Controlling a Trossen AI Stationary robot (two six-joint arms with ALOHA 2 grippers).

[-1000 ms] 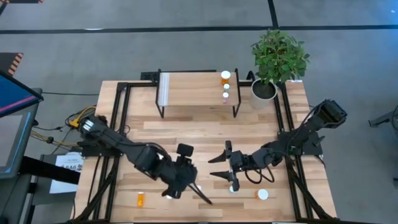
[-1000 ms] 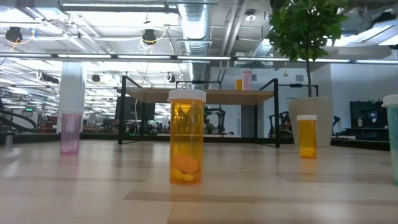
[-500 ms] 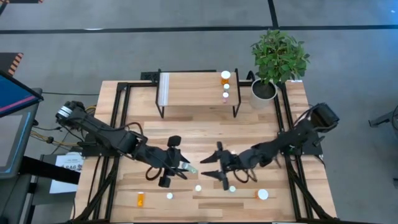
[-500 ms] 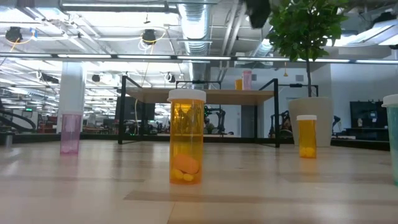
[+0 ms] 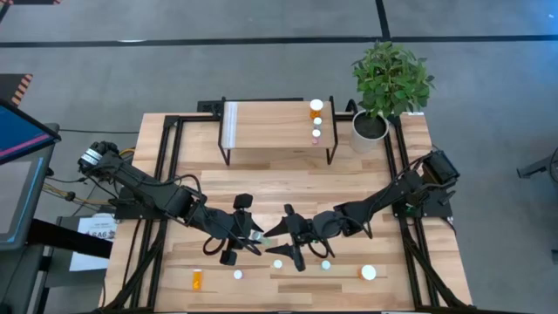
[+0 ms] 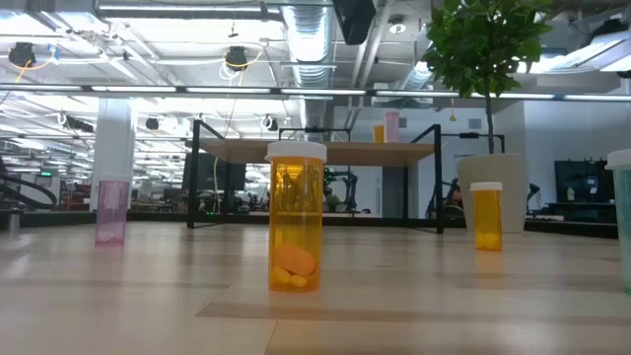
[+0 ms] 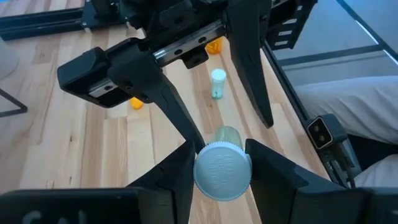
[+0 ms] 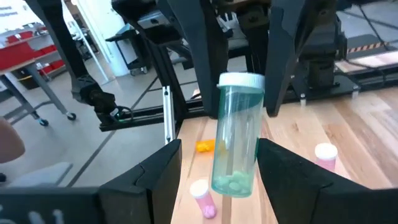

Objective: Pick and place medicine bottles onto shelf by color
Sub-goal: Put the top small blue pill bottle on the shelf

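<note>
Wooden tabletop (image 5: 288, 187): orange bottle (image 5: 196, 279) plus several white-capped bottles (image 5: 237, 275) loose along near edge. Left gripper (image 5: 251, 237) clamps green-tinted bottle (image 7: 222, 168) mid-table; right gripper (image 5: 281, 245) gapes wide around it. Light-wood shelf (image 5: 270, 126) holds three shelved bottles (image 5: 316, 119); most unsorted.

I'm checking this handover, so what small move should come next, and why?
Probably close the right gripper on the green bottle: its open fingers flank the bottle's body in mid-air, while the left gripper clamps it near the cap.
</note>
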